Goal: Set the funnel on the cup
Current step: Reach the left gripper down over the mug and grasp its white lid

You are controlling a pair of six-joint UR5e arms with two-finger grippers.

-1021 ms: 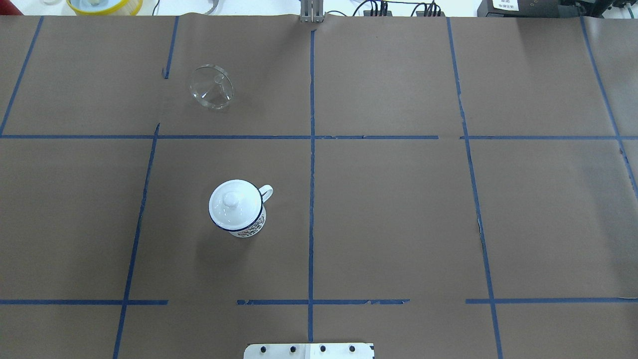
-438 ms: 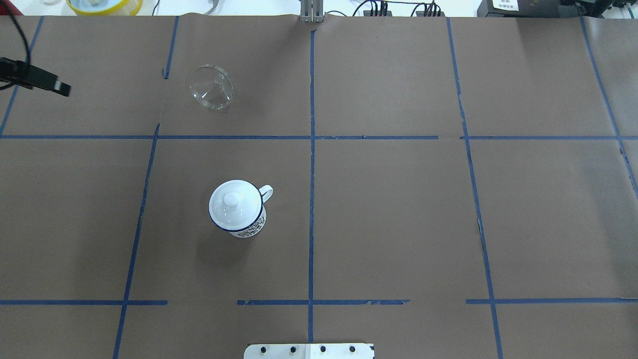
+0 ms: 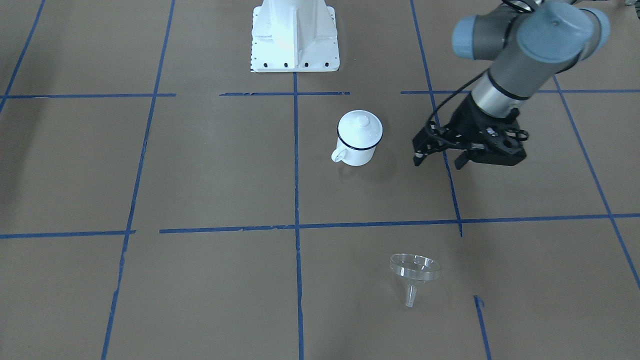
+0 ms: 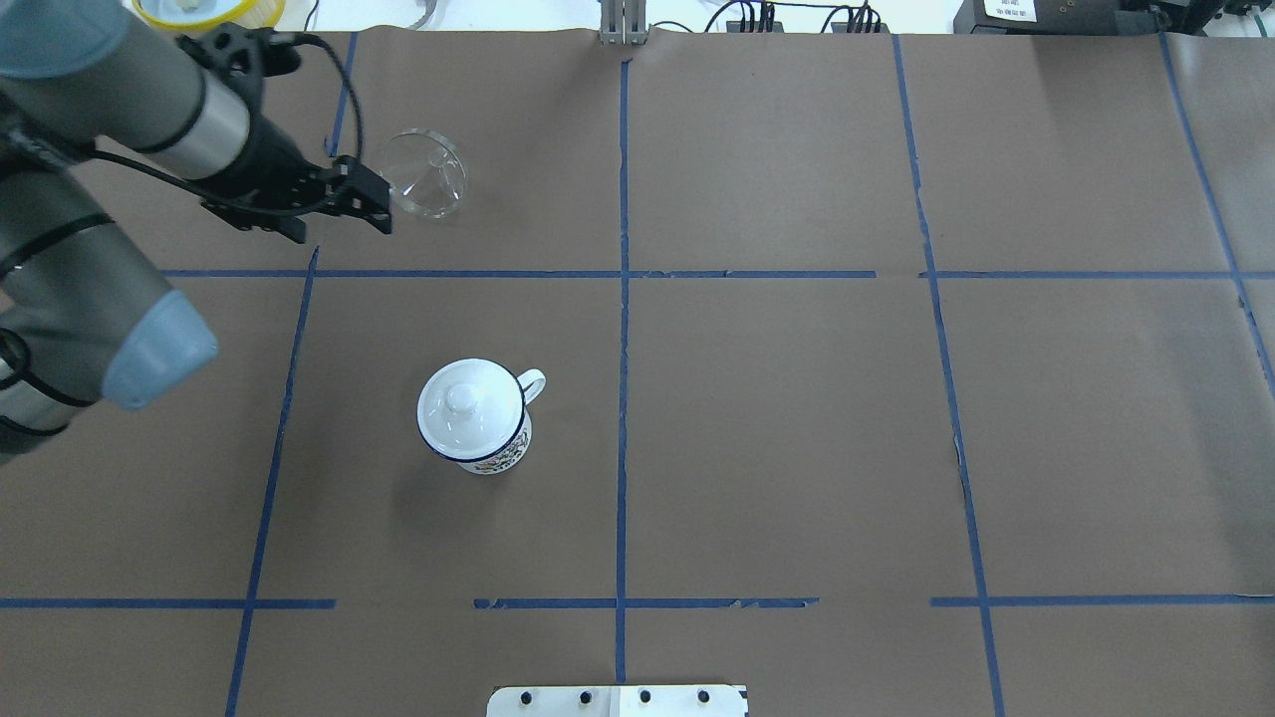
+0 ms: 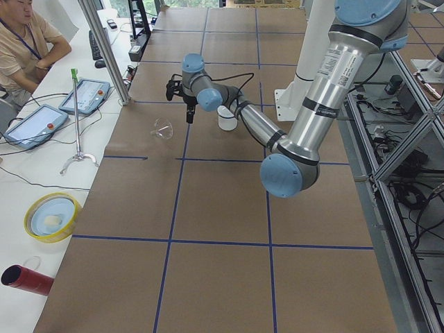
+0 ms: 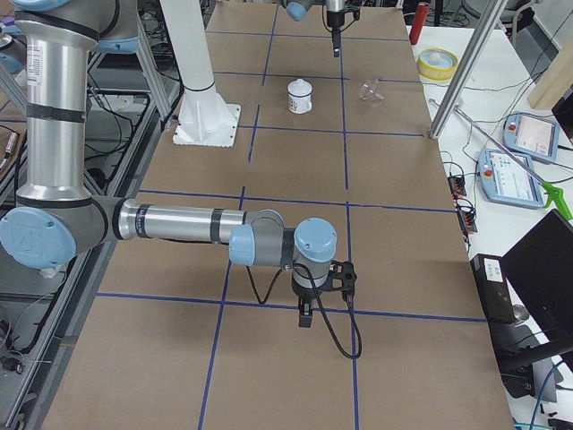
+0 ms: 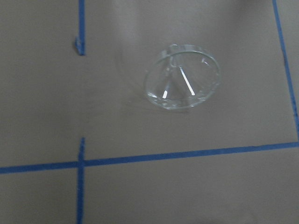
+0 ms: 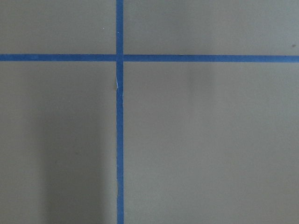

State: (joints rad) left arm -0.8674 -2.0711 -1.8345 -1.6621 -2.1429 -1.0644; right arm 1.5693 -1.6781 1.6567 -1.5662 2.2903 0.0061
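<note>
The clear funnel [image 4: 423,172] lies tilted on its rim and spout on the brown paper at the far left; it also shows in the front view [image 3: 415,272] and the left wrist view [image 7: 182,77]. The white cup [image 4: 476,428] with a dark blue rim stands upright nearer me, with a white knobbed lid [image 4: 463,398] on it. My left gripper [image 4: 339,231] is open and empty, above the table just left of the funnel [image 3: 439,161]. My right gripper [image 6: 306,313] shows only in the right side view, far from both; it is open and empty.
The white robot base plate [image 3: 295,35] is at the near edge. A yellow bowl [image 5: 50,216], a red cylinder [image 5: 28,277], tablets and a seated operator [image 5: 24,41] are beyond the table's far side. Metal posts [image 5: 104,48] stand there.
My left arm has swung in from the left edge and its gripper now hovers beside the funnel. The funnel and the lidded cup have not moved.
</note>
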